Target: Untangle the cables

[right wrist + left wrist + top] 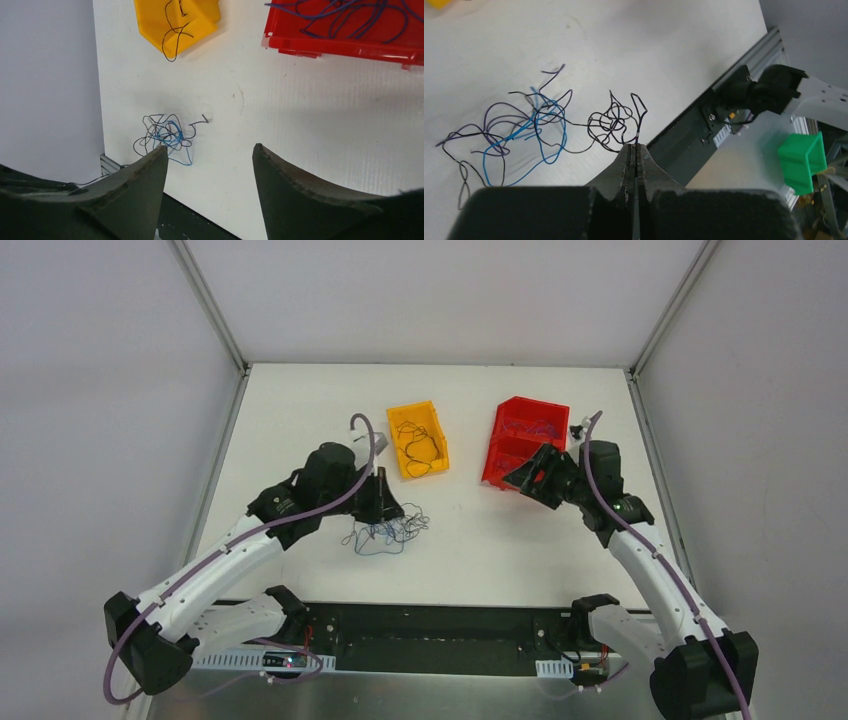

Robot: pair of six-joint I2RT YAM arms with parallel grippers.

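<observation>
The cables [524, 130] — thread-thin, curly wires in blue, black and purplish — lay in a loose snarl on the matte white bench [480, 550], near its front edge. The left tool [635, 148] was clenched on one black strand, a pinch only the left wrist view showed. The right tool [210, 152] was released, jaws wide, hovering by the red bin [527, 435] — the yellow bin [418, 435] stood just beyond the snarl.

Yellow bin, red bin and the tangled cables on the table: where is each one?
yellow bin [413, 414]: top external view, far wall.
red bin [541, 406]: top external view, far wall.
cables [384, 532]: top external view, middle of the loose tangle.
</observation>
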